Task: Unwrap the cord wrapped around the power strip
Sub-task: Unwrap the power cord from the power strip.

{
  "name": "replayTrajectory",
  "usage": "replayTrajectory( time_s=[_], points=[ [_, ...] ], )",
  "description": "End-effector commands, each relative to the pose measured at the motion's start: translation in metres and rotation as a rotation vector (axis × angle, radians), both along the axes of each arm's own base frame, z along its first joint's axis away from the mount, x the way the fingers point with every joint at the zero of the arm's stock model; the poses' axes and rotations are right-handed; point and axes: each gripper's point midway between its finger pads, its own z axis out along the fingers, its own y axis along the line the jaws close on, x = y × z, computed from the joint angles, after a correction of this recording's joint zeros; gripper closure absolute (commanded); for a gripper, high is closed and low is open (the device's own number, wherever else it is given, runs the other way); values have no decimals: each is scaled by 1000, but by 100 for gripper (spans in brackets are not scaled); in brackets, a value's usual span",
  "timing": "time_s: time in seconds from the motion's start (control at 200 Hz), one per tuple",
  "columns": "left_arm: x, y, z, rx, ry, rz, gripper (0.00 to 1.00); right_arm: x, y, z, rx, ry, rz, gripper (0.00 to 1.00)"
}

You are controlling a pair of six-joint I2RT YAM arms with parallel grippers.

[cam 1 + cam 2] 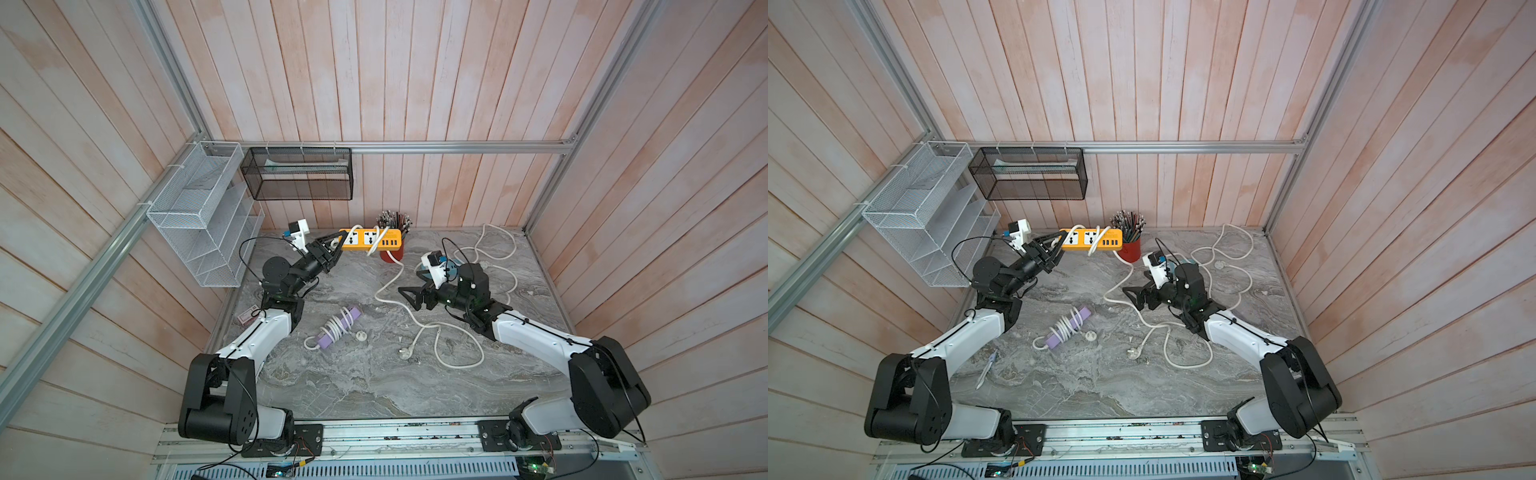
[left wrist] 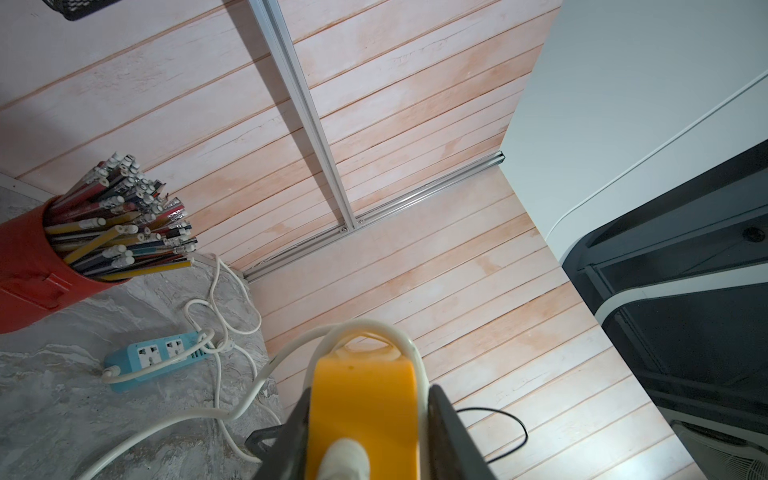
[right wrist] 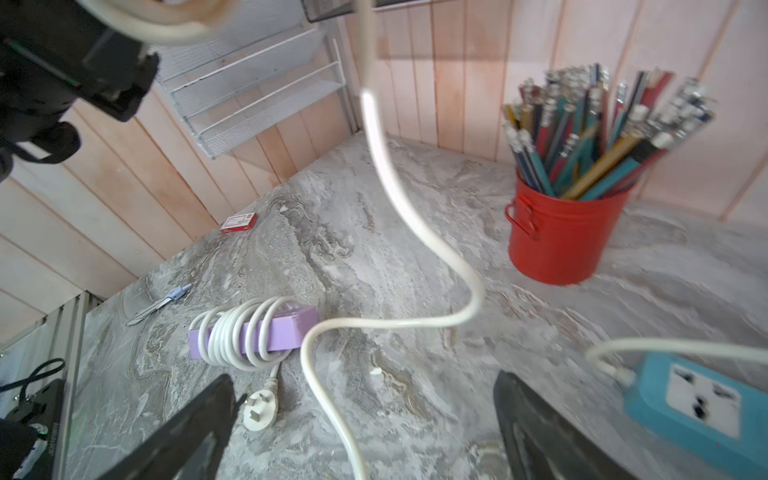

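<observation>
Raised power strip (image 1: 370, 240): above the counter (image 1: 374, 386), at the back, beside the pencil cup (image 1: 392, 254).
Cord (image 3: 415, 216): hangs from it onto the counter's middle.
Wrapped strip (image 1: 337, 328): lies left of the cord.

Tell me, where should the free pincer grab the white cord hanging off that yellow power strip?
Probably the stretch of white cord hanging just below the yellow power strip, held aloft by the left pincer. There it is clear of the table, so the open right pincer can come in level from its side, jaws straddling it.
</observation>
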Motion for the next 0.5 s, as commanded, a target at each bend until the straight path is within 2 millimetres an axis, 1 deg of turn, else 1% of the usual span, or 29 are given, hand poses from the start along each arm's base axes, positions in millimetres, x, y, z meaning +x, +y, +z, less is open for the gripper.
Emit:
replayTrajectory(
  time_s=[0.0, 0.175, 0.265, 0.34, 0.395, 0.455, 0.495],
  points=[
    [-17, -1, 36, -38, -93, -21, 100, 18, 11, 38, 60, -226, -44, 1],
    [-22, -5, 33, -33, -78, -29, 100, 38, 12, 50, 55, -333, -139, 2],
    [-23, -5, 32, -33, -72, -30, 100, 48, 15, 52, 41, -358, -154, 2],
    [-24, -5, 32, -37, -68, -31, 100, 54, 16, 52, 46, -372, -165, 5],
    [-25, -6, 30, -38, -62, -31, 100, 57, 19, 53, 52, -383, -169, 9],
    [-27, -7, 30, -38, -59, -35, 100, 62, 21, 52, 56, -384, -172, 19],
    [-28, -7, 30, -38, -55, -36, 100, 63, 23, 50, 59, -382, -168, 29]
  ],
)
